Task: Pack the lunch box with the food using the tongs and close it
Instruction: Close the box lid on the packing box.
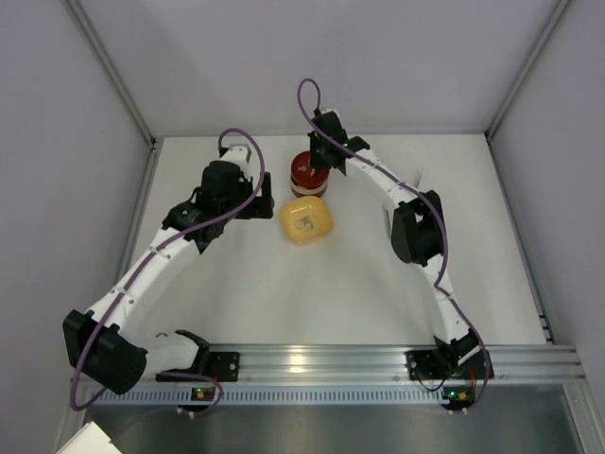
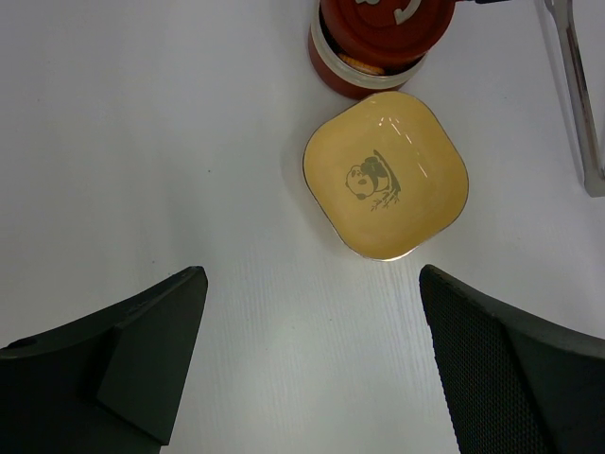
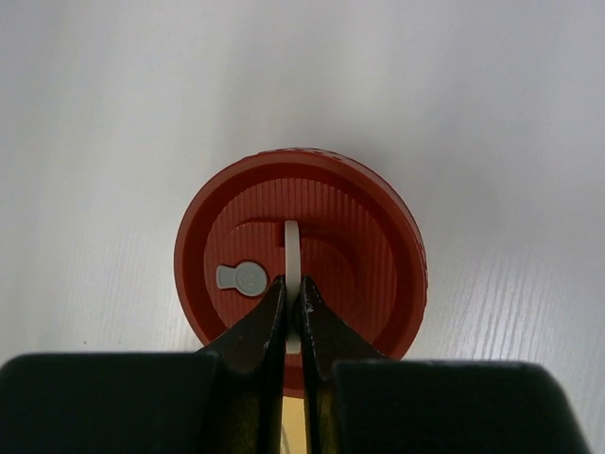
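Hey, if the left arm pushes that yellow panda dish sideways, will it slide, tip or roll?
The yellow dish looks low and wide, sitting flat on the table, so it would probably slide rather than tip. Its rounded-square outline should keep it from rolling. The glossy surface hints it may be slippery for the left fingers to pinch.

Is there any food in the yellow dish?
No, the yellow dish shows only its printed panda, with no food pieces on it.
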You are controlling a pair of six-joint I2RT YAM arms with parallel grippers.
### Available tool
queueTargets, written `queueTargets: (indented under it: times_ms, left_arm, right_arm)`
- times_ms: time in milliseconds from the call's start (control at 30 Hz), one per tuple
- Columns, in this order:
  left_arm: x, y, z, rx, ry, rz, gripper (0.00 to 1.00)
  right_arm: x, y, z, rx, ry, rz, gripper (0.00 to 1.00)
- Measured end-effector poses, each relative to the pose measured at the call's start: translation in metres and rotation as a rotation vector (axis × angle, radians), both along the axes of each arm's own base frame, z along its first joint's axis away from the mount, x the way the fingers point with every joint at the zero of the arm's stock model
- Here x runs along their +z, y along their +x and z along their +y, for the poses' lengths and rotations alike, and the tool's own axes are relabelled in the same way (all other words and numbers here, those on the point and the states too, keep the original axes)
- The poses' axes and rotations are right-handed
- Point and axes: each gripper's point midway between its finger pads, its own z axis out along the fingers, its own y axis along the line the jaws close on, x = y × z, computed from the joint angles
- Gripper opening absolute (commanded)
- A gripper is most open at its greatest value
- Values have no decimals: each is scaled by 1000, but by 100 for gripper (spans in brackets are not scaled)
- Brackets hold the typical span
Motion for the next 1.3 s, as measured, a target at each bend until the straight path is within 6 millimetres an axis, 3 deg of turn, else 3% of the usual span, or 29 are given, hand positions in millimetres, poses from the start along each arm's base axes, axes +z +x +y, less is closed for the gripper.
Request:
queueTargets:
  times_ms: [233, 867, 1300]
  left_arm:
    - [0, 0, 0, 0, 0, 0, 99]
    - [0, 0, 0, 0, 0, 0, 99]
    - [0, 0, 0, 0, 0, 0, 99]
  right_arm:
    - [0, 3, -5, -8, 1, 1, 0]
    - [-13, -4, 12, 50, 69, 56, 0]
    - [-25, -7, 7, 35, 57, 65, 0]
